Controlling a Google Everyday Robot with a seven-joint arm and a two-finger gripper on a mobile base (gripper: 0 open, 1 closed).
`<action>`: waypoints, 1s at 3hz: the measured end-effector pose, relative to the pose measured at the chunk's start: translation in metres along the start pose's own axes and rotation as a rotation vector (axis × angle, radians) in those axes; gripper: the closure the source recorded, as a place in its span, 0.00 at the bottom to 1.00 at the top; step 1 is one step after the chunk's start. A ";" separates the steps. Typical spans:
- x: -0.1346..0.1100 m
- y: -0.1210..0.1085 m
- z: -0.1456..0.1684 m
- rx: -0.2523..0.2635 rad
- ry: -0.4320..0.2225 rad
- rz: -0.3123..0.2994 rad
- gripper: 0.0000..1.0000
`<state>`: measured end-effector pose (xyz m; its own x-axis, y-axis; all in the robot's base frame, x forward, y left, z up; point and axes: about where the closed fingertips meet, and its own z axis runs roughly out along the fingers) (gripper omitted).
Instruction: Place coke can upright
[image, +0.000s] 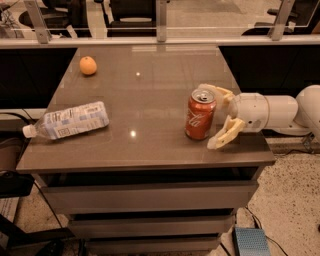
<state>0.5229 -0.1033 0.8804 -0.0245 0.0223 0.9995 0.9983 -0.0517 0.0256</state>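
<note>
Coke can (200, 115) seen upright on table (150, 75); gripper (216, 117) positioned just beside it, jaws spread, nothing held. Plastic bottle (70, 120) laid on its side, contents unclear.

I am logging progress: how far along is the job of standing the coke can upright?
Done: the coke can stands upright on the table. In hand: the gripper sits open close beside it, not clamping. Left: probably only to draw the arm away.
</note>
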 end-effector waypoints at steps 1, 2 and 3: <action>0.015 -0.006 -0.030 -0.045 -0.041 -0.026 0.00; 0.031 -0.025 -0.076 -0.124 -0.077 -0.019 0.00; 0.032 -0.024 -0.074 -0.121 -0.075 0.010 0.00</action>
